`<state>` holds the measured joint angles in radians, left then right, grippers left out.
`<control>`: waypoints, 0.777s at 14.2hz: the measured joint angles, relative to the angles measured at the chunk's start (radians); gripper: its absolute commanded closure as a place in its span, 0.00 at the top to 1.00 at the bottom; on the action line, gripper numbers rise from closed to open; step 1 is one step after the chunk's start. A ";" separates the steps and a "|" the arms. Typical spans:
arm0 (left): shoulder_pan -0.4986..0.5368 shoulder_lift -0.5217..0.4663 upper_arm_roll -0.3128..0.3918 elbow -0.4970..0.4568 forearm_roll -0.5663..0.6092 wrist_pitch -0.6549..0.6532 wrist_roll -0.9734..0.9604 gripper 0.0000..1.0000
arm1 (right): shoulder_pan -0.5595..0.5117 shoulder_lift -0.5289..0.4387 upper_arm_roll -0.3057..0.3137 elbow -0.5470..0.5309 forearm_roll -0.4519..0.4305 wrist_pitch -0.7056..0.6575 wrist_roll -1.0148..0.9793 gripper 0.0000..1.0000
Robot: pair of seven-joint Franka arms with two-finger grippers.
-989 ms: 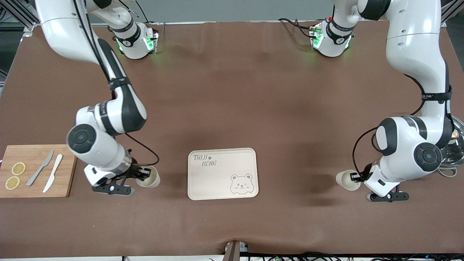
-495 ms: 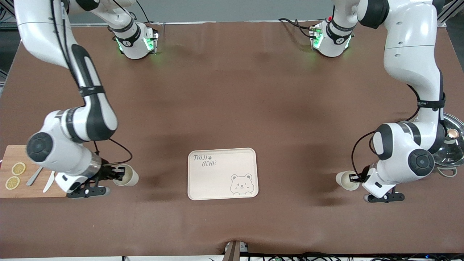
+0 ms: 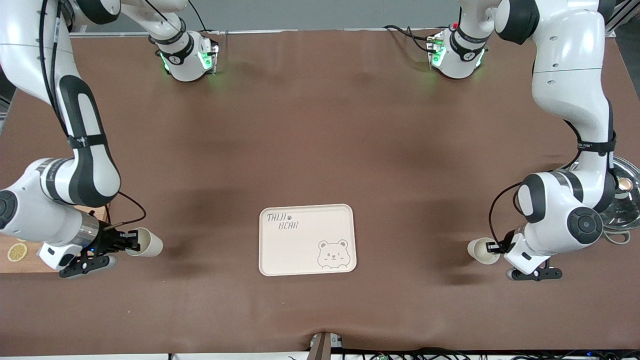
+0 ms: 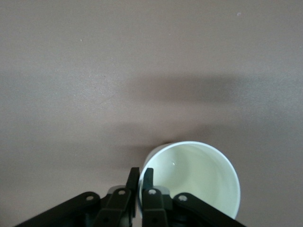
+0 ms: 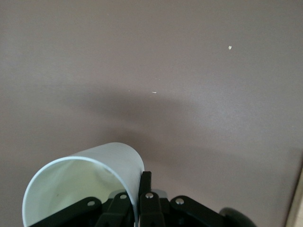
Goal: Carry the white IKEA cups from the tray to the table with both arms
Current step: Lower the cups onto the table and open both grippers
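One small cream-white handleless cup hangs pinched by its rim in my left gripper, toward my left arm's end from the cream bear-printed rectangular tray. Its twin cup is rim-pinched in my right gripper, over brown cloth toward the tray's right-arm end.

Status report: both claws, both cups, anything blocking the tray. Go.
Left claw shut on cup. Right claw shut on cup, held tilted. Bear tray between them; nothing in the way.
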<state>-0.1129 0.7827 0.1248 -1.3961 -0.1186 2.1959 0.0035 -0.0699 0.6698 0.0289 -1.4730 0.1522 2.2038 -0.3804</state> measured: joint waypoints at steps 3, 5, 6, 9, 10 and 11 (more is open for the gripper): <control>0.000 0.000 0.000 0.003 0.000 0.001 0.002 0.99 | 0.000 0.055 0.002 -0.006 0.000 0.074 -0.024 0.00; 0.000 -0.001 0.000 0.008 0.000 0.001 0.012 1.00 | -0.002 0.080 0.002 -0.007 0.000 0.105 -0.031 0.00; 0.000 -0.002 0.000 0.010 0.000 0.002 0.014 1.00 | -0.003 0.088 0.002 -0.006 0.000 0.116 -0.036 0.00; 0.001 -0.016 0.000 0.013 0.000 -0.001 0.015 1.00 | -0.006 0.100 0.001 -0.007 0.000 0.131 -0.045 0.00; 0.001 -0.025 0.000 0.014 0.000 -0.007 0.016 1.00 | -0.006 0.101 0.001 -0.007 0.000 0.136 -0.047 0.00; 0.001 -0.036 0.000 0.015 0.000 -0.018 0.017 1.00 | -0.006 0.103 0.002 -0.007 0.000 0.144 -0.055 0.00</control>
<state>-0.1120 0.7462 0.1249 -1.3815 -0.1186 2.1777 0.0210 -0.0759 0.7729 0.0304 -1.4800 0.1522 2.3482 -0.4350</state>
